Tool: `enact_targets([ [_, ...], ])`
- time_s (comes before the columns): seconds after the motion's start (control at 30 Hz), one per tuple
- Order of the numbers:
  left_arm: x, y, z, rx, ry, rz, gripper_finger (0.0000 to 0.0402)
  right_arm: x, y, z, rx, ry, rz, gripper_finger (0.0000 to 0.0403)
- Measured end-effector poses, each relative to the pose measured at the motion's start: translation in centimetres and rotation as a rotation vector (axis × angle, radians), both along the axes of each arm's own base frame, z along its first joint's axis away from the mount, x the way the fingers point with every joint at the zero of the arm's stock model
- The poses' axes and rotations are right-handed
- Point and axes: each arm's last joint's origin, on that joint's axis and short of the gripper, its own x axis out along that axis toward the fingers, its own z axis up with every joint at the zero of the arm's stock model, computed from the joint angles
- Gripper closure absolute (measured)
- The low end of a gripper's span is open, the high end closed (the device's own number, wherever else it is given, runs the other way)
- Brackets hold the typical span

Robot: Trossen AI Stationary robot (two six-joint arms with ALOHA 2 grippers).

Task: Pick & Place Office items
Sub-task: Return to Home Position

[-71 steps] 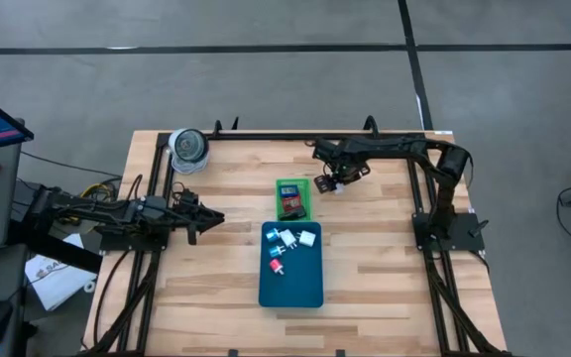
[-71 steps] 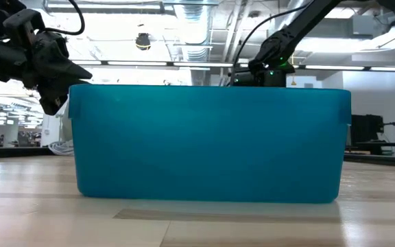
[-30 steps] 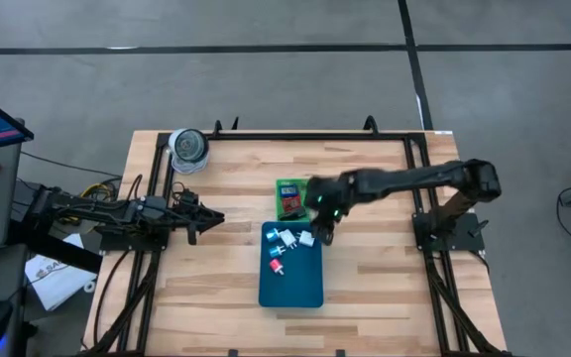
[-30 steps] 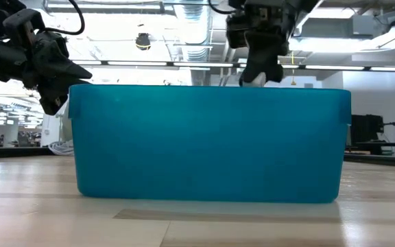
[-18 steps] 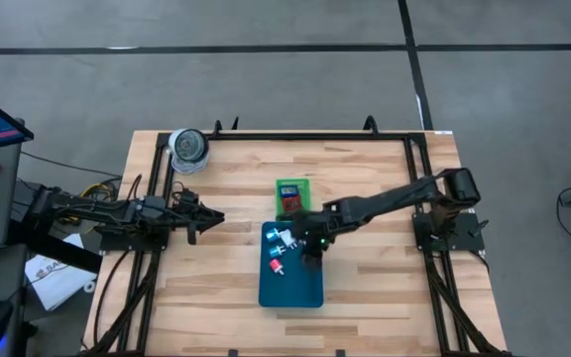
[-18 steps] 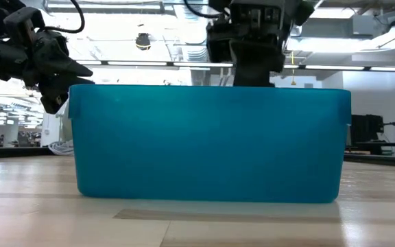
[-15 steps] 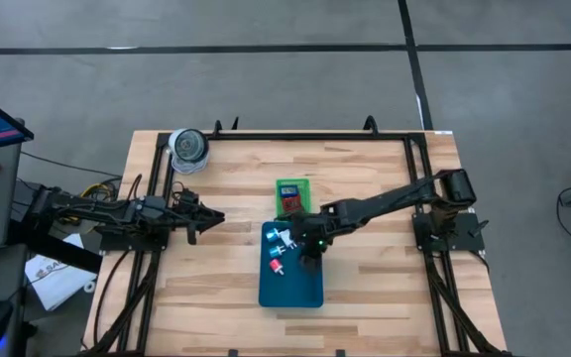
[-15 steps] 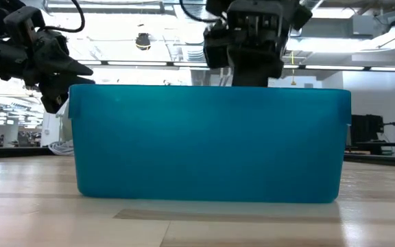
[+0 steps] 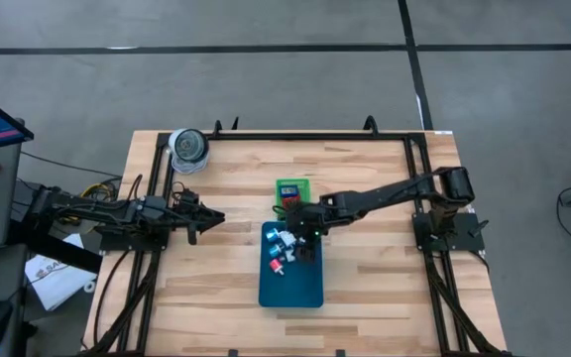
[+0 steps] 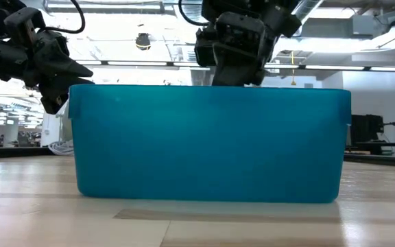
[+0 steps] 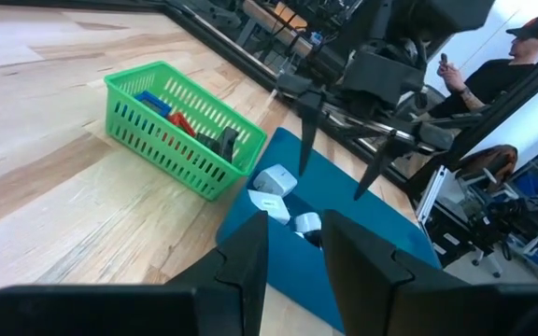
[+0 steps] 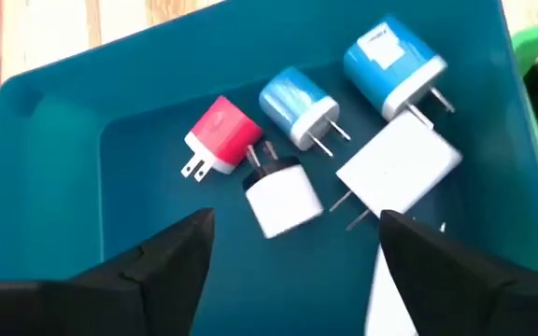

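Table (image 9: 216, 288): pale wooden planks with a matt grain and a dark metal frame along the edges.
Teal tray (image 12: 54, 187): smooth rectangular plastic with rounded corners. In the low view its wall is opaque.
Green tray (image 11: 157, 140): a small basket of bright plastic mesh, just beside the teal tray's far short end. Blue, red and black pieces lie inside it.
Office items: six blocky plug adapters with metal prongs, close together on the teal tray's floor at the end nearest the green tray.
Colours: a red adapter (image 12: 220, 133), a round blue adapter (image 12: 295, 98), a second blue adapter (image 12: 392, 56), two white cube adapters (image 12: 283, 201) and a flat white adapter (image 12: 400, 173).
Right gripper (image 9: 305, 243): over the adapters, with its body above the tray's rim in the low view. Its fingers (image 12: 157, 266) are spread wide with nothing held between them. The tips do not touch the tray floor.
Left gripper (image 9: 209, 218): above bare table to the left of both trays, pointing at them. Only a narrow gap parts the fingers (image 11: 250, 266), and they hold nothing.
Roll (image 9: 188, 147): round and pale, at the table's far left corner.
Person (image 11: 512, 65): seated beyond the table.
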Motion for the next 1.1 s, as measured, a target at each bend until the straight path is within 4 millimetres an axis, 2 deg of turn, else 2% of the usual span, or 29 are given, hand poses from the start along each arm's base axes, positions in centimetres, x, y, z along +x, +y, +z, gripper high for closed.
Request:
enact_targets([
  [0.1, 0.0, 0.0, 0.0, 0.0, 0.0, 0.0, 0.0302, 0.2, -0.6, 0.1, -0.006, -0.026, 0.039, 0.0105],
  [0.23, 0.0, 0.0, 0.0, 0.0, 0.0, 0.0, 0.0302, 0.2, -1.5, 1.3, -0.019, -0.091, 0.039, 0.0103],
  [0.37, 0.0, 0.0, 0.0, 0.0, -0.002, -0.001, 0.0302, -1.3, -2.3, 3.1, -0.058, -0.216, -0.011, 0.0102],
  [0.43, 0.0, 0.0, 0.1, -0.001, -0.006, 0.0, 0.0302, -2.8, -2.8, 3.7, -0.081, -0.292, -0.046, 0.0102],
  [0.57, 0.1, 0.0, 0.0, 0.0, -0.003, -0.001, 0.0302, -7.2, -3.3, 3.3, -0.124, -0.408, -0.129, 0.0102],
  [0.87, 0.1, 0.0, 0.1, -0.001, -0.006, 0.0, 0.0302, -16.9, -3.5, -0.7, -0.102, -0.603, -0.29, 0.0101],
  [1.1, 0.1, 0.0, 0.1, -0.001, -0.009, 0.0, 0.0302, -22.2, -3.9, -3.7, -0.03, -0.699, -0.489, 0.0101],
])
